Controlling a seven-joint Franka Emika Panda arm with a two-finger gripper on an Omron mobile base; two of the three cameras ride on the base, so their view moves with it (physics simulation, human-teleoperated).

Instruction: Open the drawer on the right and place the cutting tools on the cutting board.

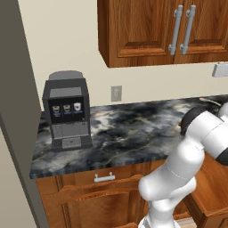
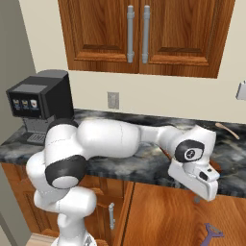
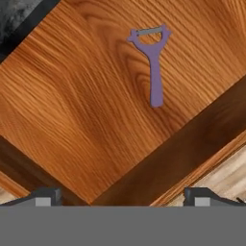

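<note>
Jaws [image 3: 123, 194] wide open and empty over drawer [image 3: 81, 110], already pulled out, purple peeler [image 3: 153, 62] lying upper centre on its floor, not yet lifted, board placement left to do.

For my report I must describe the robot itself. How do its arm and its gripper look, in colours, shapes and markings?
The arm is made of smooth, rounded white segments with dark grey to black bands at the joints. The wrist carries a black round cap with a small white mark. The hand is a white, boxy block with a dark patch on its side. The gripper has two small dark grey finger tips with lighter faces. No cables show.
</note>
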